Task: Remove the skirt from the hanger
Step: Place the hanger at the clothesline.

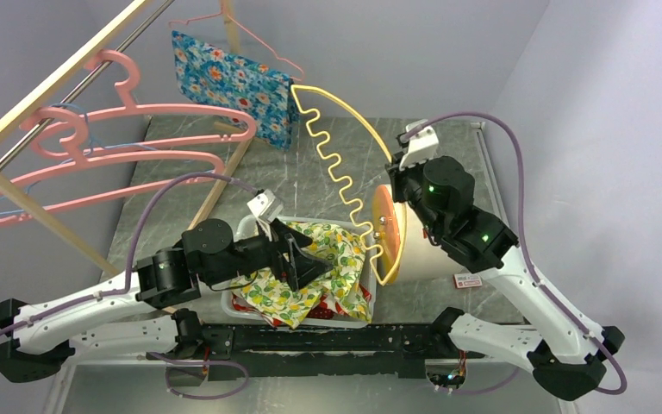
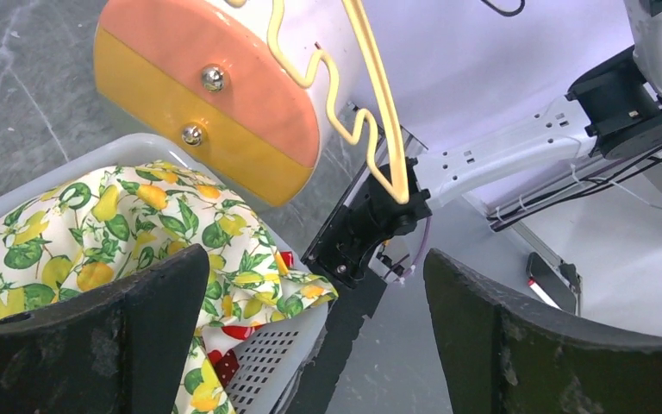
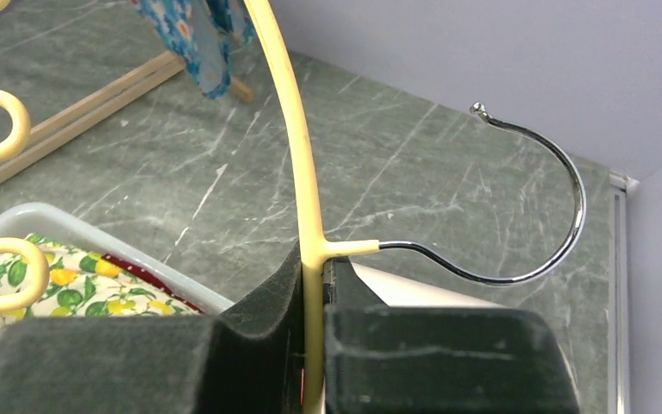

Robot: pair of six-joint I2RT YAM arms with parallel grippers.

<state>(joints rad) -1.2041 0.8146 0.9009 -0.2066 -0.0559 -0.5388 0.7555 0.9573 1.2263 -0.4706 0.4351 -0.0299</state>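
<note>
Where the overhead view looks down on both arms, the left gripper (image 1: 304,261) stands wide open and holds nothing. It hovers just above the lemon-print skirt (image 1: 345,250), which lies crumpled in the white basket (image 1: 231,304) directly beneath it. The right gripper (image 1: 395,177), up and to the right of the left one, grips the yellow hanger (image 1: 334,172), whose wavy bar and curved back carry no cloth.

Left wrist view: the two dark fingers (image 2: 95,345) are spread far apart with nothing between them. The skirt fills the basket below and to the left of them. The bare hanger hangs ahead of them, apart from the cloth.

Right wrist view: the jaws are closed tight on the hanger's yellow stem, just below the point where the metal hook (image 3: 552,233) branches off to the right. A corner of the skirt shows in the basket below and to the left of the jaws, well clear of the hanger.

Progress, as judged: skirt and hanger are separate, so the removal itself appears done. What may be left is to withdraw the left arm and to set down or rehang the empty hanger.
</note>
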